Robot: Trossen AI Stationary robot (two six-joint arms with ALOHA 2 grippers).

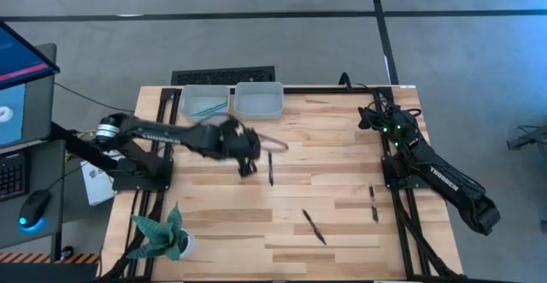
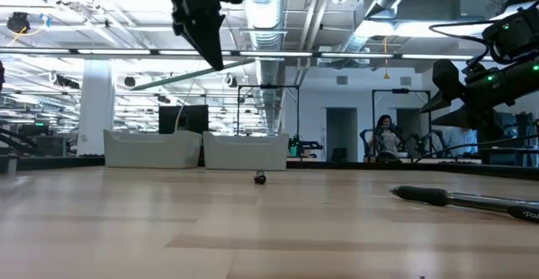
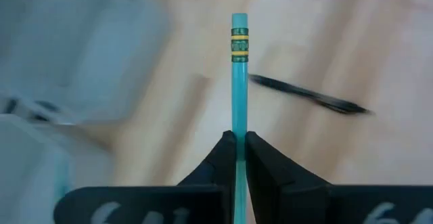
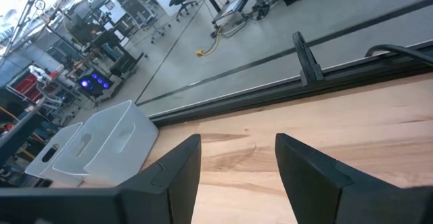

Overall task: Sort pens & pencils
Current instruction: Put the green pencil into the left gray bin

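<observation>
The teal pencil (image 3: 239,82) sits pinched in my left tool (image 3: 240,146) — carrying step, above the surface (image 1: 342,223). Next: reach the left bin (image 1: 203,101) holding teal ones, release. My right tool (image 4: 237,163) waits open, empty.

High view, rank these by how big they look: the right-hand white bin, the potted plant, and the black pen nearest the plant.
1. potted plant
2. right-hand white bin
3. black pen, clearly smallest

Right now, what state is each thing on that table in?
Left gripper: shut on a teal pencil, carried above the table.
Right gripper: open, empty, parked at the table's right edge.
Left bin: holds teal pencils.
Right bin: looks empty.
Three black pens: lying loose on the table.
</observation>
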